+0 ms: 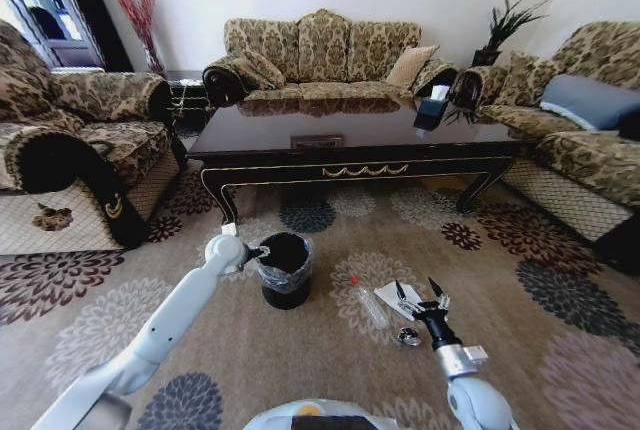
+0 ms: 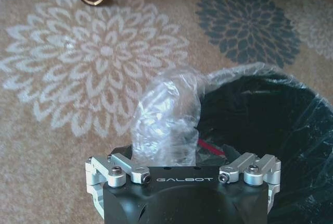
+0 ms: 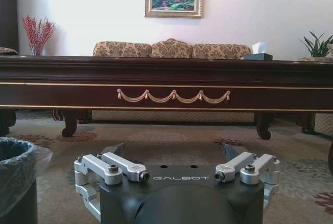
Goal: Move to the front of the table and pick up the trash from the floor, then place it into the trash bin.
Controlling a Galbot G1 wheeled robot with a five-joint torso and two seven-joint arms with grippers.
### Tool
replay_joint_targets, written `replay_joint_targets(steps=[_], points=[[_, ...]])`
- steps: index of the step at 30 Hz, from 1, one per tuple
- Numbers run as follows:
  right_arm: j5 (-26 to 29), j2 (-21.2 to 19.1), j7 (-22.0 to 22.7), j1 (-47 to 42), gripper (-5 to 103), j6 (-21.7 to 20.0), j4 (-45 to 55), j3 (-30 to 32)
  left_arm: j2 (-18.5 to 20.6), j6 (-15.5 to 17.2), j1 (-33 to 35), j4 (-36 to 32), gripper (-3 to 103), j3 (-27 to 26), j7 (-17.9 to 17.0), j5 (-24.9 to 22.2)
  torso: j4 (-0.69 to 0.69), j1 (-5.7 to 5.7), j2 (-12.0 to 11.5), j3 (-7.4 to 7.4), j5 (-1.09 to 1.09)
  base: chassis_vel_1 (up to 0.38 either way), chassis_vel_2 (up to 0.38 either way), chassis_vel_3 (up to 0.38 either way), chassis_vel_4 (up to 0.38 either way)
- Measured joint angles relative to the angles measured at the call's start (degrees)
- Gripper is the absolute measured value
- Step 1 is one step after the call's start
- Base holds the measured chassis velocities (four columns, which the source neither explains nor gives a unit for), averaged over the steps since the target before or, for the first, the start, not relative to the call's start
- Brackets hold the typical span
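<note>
Trash: clear plastic bottle (image 1: 371, 305) with red cap, crumpled white paper (image 1: 393, 297) and shiny scrap (image 1: 408, 337) are lying on the patterned carpet, at 3 o'clock from the trash bin (image 1: 285, 269). Right gripper (image 1: 419, 296) is hovering over the paper, fingers spread, empty. Left gripper (image 1: 262, 250) is sitting at the bin's rim, open around the translucent liner (image 2: 165, 117). The table (image 1: 356, 146) is standing at 12 o'clock.
</note>
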Motion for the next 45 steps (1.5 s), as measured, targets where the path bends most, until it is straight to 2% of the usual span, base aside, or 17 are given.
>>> replay_joint_targets(steps=[6,8,10,14,17,18,21,22,23,25,28,29,33,36,45], points=[[0.26,-0.18,0.08,0.14,100,0.02,-0.09,0.16,-2.21,-0.03,-1.87,3.76,95,0.8,-0.49,0.19,-0.01,0.0,0.0,0.0,0.0,0.0,0.0,0.0,0.0],[0.23,-0.07,0.09,0.11,100,0.02,-0.09,0.14,-2.64,-0.04,-2.25,4.78,92,0.93,-0.65,0.19,0.0,0.0,0.0,0.0,0.0,0.0,0.0,0.0,0.0],[0.2,-0.02,0.09,0.1,100,0.06,-0.27,0.1,-3.05,-0.05,-2.43,5.91,81,1.07,-0.73,0.04,0.0,0.0,0.0,0.0,0.0,0.0,0.0,0.0,0.0],[0.36,-0.07,0.09,0.3,100,0.1,-0.47,0.18,-3.19,-0.06,-2.47,6.79,74,1.55,-0.73,-0.07,0.0,0.0,0.0,0.0,0.0,0.0,0.0,0.0,0.0],[0.69,-0.37,0.11,0.63,100,0.1,-0.57,0.32,-3.29,-0.1,-2.49,7.09,57,1.64,-0.72,0.03,0.01,0.0,0.01,-0.01,0.02,0.0,0.0,0.0,0.0],[0.74,-0.43,0.12,0.66,100,0.1,-0.59,0.33,-3.34,-0.1,-2.49,7.12,57,1.6,-0.72,0.1,0.01,0.0,0.01,-0.01,0.01,0.0,0.0,0.0,0.0],[0.74,-0.44,0.12,0.67,100,0.1,-0.68,0.32,-3.35,-0.1,-2.46,7.11,46,1.48,-0.72,0.18,0.0,0.0,0.02,-0.01,0.0,0.0,0.0,0.0,0.0],[0.71,-0.41,0.12,0.66,100,0.1,-0.72,0.29,-3.34,-0.1,-2.42,7.09,46,1.41,-0.72,0.21,0.0,0.0,0.01,-0.01,0.0,0.0,0.0,0.0,0.0],[0.6,-0.29,0.12,0.67,100,0.1,-0.82,0.11,-3.27,-0.1,-2.31,6.97,35,1.3,-0.72,0.23,-0.01,0.0,0.01,-0.01,0.0,0.0,0.0,0.0,0.0],[0.53,-0.25,0.12,0.69,100,0.1,-0.85,0.02,-3.18,-0.1,-2.25,6.9,35,1.28,-0.72,0.23,0.0,0.0,0.01,-0.01,0.0,0.0,0.0,0.0,0.0],[0.41,-0.22,0.12,0.77,100,0.1,-0.95,-0.16,-2.85,-0.1,-2.03,6.61,19,1.2,-0.8,0.37,0.0,0.0,0.01,0.0,-0.01,0.0,0.0,0.0,0.0],[0.41,-0.22,0.12,0.77,100,0.1,-0.95,-0.16,-2.85,-0.1,-2.03,6.61,19,1.2,-0.8,0.37,0.0,0.0,0.01,0.0,-0.01,0.0,0.0,0.0,0.0],[0.39,-0.26,0.11,0.87,100,0.1,-1.06,-0.19,-2.49,-0.02,-1.43,5.49,2,0.72,-1.04,0.34,0.01,0.0,0.01,0.01,-0.01,0.0,0.0,0.0,0.0],[0.39,-0.37,0.11,0.87,100,0.09,-1.08,-0.19,-2.32,0.02,-1.18,4.78,1,0.66,-1.07,0.09,-0.03,0.0,0.01,0.01,-0.04,0.0,0.0,0.0,0.0],[0.39,-0.81,0.12,0.71,100,-0.04,-1.09,0.01,-0.16,-0.04,0.38,2.56,0,0.33,-2.29,-0.04,0.01,0.0,0.01,0.0,0.0,0.0,0.0,0.0,0.0]])
